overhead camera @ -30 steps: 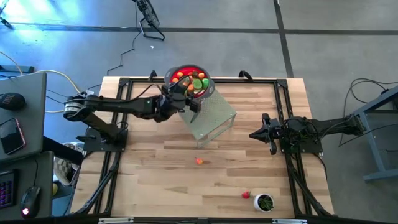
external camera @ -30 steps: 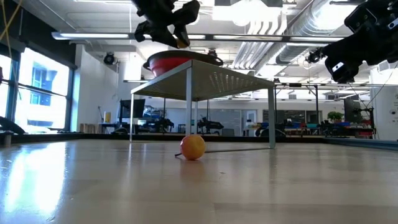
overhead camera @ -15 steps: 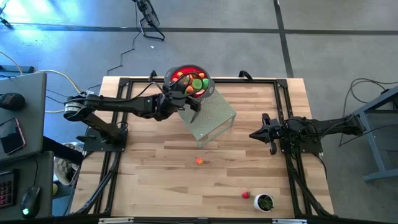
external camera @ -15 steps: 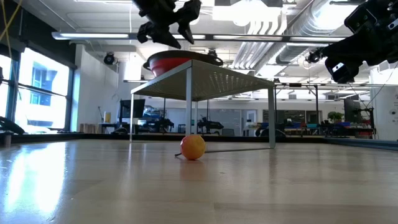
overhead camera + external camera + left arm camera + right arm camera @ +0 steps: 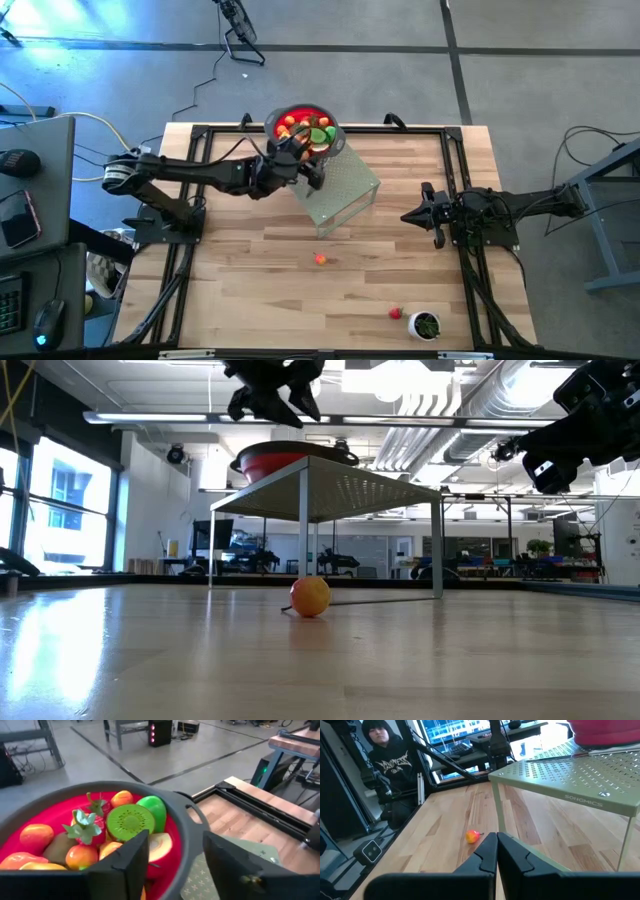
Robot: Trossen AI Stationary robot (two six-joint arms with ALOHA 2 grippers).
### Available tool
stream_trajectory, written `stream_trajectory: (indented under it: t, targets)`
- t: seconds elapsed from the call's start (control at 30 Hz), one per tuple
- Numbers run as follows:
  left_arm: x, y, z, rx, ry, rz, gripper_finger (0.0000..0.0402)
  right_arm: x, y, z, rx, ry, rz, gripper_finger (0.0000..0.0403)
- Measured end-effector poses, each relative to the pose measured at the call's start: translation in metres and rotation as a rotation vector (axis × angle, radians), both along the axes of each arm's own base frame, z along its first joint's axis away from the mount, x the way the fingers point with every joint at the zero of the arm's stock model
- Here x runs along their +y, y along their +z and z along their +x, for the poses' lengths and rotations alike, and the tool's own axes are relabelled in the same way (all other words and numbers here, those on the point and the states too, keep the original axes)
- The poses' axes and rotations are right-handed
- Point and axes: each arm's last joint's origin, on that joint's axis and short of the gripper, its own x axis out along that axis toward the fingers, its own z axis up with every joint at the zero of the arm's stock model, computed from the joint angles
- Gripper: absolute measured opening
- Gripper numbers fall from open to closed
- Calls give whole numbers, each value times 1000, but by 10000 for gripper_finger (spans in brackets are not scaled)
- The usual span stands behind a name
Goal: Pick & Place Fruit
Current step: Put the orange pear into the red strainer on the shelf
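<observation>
The left claw hangs open and empty over the near rim of the red bowl, which stands on a perforated rack near the far edge of the tabletop; in the left wrist view its two dark fingers stand well apart, one over the fruit, the other outside the grey rim. The bowl is heaped with fruit: a kiwi half, a strawberry, a green piece, several orange and yellow ones; all lie just beyond and below the claw, none between its fingers. An orange fruit lies alone on the tabletop in front of the rack, well apart from both claws; the low view shows it resting on the wood. A red fruit lies near the front right corner, just beside a white cup. The right claw waits over the right side of the tabletop, fingers pressed together on nothing, pointing toward the rack. A person in a dark hooded top sits beyond the tabletop.
</observation>
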Motion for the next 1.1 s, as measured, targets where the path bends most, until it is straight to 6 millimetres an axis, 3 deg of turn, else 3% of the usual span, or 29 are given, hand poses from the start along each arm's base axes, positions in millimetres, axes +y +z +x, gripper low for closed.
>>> stream_trajectory:
  t: [0.3,0.53,1.1]
  targets:
    - [-22,0,1,55,-87,51,75,0,1,0,-7,1,-2,2]
    - [-26,-1,3,60,-198,22,54,0,1,0,-7,4,-2,2]
    - [-132,-5,-14,126,-546,76,53,0,1,0,-20,1,-50,2]
